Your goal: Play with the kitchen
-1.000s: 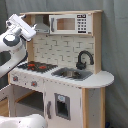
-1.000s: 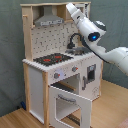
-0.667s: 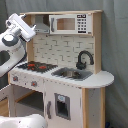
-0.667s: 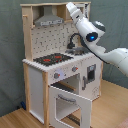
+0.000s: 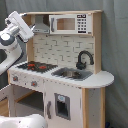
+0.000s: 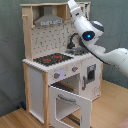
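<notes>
Gripper (image 6: 73,7) is up at the top centre of the second exterior view, reaching toward the upper shelf of the kitchen (image 5: 65,75) – can't tell whether it's parted, closed, or holding anything. The kitchen fills the middle of both exterior views: pale wood w/ white panels, black-red hob (image 5: 36,65), grey hood (image 6: 49,21), black tap (image 5: 84,58) over the sink (image 5: 71,74), microwave (image 5: 67,23) up top. In the second exterior view the oven door (image 6: 70,105) hangs open, swung out toward bottom centre.

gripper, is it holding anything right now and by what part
It cannot be told. In both exterior views the arm reaches up toward the top of the kitchen, but the gripper shows too unclearly, so no hold can be seen.
</notes>
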Available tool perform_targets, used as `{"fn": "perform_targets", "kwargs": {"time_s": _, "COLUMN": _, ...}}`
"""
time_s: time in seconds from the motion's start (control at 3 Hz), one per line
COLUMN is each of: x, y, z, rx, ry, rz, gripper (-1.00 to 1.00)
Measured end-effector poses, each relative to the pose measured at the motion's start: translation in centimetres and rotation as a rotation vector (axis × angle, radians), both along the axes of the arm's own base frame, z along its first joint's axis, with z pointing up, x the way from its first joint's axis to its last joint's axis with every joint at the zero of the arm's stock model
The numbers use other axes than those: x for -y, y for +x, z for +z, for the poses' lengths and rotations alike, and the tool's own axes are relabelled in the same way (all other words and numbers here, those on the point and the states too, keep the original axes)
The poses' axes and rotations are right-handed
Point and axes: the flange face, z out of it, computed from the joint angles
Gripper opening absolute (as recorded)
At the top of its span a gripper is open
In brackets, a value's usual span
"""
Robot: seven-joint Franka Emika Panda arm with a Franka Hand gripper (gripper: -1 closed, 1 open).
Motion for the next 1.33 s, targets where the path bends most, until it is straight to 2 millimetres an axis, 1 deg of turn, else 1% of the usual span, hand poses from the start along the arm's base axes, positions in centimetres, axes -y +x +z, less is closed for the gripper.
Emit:
{"fn": "perform_targets", "kwargs": {"time_s": 0.33, "x": -0.6, "y": 0.3, "z": 0.0, "rx": 0.022, "ry": 0.079, "rz": -0.017, "gripper": 1.0}}
{"fn": "perform_targets", "kwargs": {"time_s": 0.67, "x": -1.1, "y": 1.2, "z": -0.2, "rx": 0.045, "ry": 0.147, "rz": -0.038, "gripper": 1.0}}
{"fn": "perform_targets", "kwargs": {"time_s": 1.33, "x": -1.2, "y": 4.0, "z": -0.9, "rx": 0.098, "ry": 0.254, "rz": -0.094, "gripper": 1.0}}
